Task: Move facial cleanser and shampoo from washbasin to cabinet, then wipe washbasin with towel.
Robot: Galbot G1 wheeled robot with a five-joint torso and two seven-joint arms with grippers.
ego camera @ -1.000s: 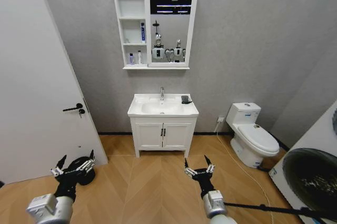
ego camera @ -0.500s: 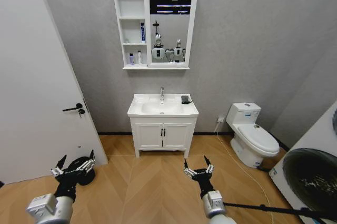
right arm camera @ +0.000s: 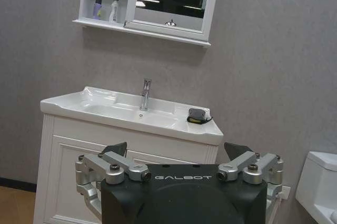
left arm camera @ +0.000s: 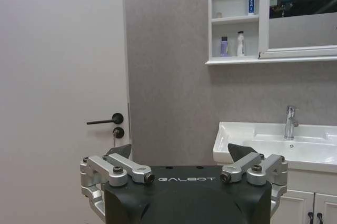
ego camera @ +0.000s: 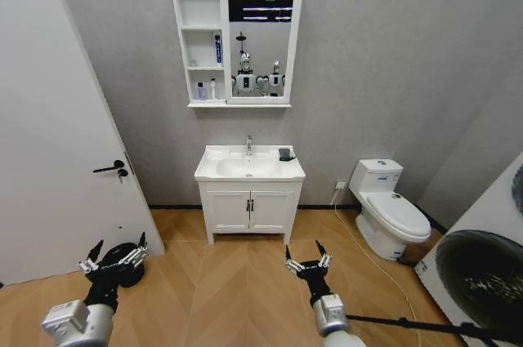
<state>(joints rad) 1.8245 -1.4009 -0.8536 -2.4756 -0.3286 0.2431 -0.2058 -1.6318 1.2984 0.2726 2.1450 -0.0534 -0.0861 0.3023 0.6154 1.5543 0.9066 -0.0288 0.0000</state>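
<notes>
Both grippers, left (ego camera: 113, 261) and right (ego camera: 307, 260), spread empty, held low, well short of far washbasin (ego camera: 219, 171) bearing towel (ego camera: 285, 153).

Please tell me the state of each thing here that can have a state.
Left pincer: open, empty.
Right pincer: open, empty.
Towel: folded, on washbasin rim.
Cabinet: bottles on lower two shelves.
Vanity doors: closed.
Toilet lid: down.
Door: open.

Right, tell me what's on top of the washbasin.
On the washbasin rim sit a chrome tap at the back and a dark towel at the back right corner. No bottles stand on it. The bowl's floor is partly hidden by the rim.
</notes>
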